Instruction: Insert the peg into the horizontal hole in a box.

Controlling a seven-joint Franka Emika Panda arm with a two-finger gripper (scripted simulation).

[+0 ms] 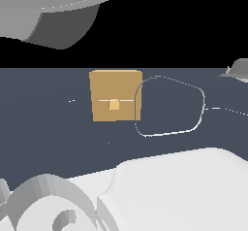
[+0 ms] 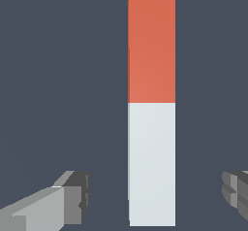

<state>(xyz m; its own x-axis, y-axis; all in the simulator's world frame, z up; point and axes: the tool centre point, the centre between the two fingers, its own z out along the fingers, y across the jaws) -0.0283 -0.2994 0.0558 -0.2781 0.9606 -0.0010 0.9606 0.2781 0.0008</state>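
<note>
From the wrist view the peg (image 2: 151,104) lies flat on the dark surface (image 2: 58,79), orange-red half away from the camera, pale half toward it. The fingers (image 2: 72,198) are spread wide, one on each side of the pale end, touching nothing; the gripper (image 2: 155,196) sits astride the bar but has not closed. I'd judge the step in hand is the grasp. To do it well, the arm should come straight down until the pads are level with the bar's flanks, keep the bar centred in the gap so both sides meet it together, and close on the pale half, leaving the orange-red end free to lead into the hole (image 1: 114,104).

The exterior view shows what the wrist cannot: the tan box (image 1: 115,95) standing at the far side of the surface, a little to that view's left, its small lighter hole in the middle of its face. The peg itself I cannot find there; pale arm parts fill the near foreground
</note>
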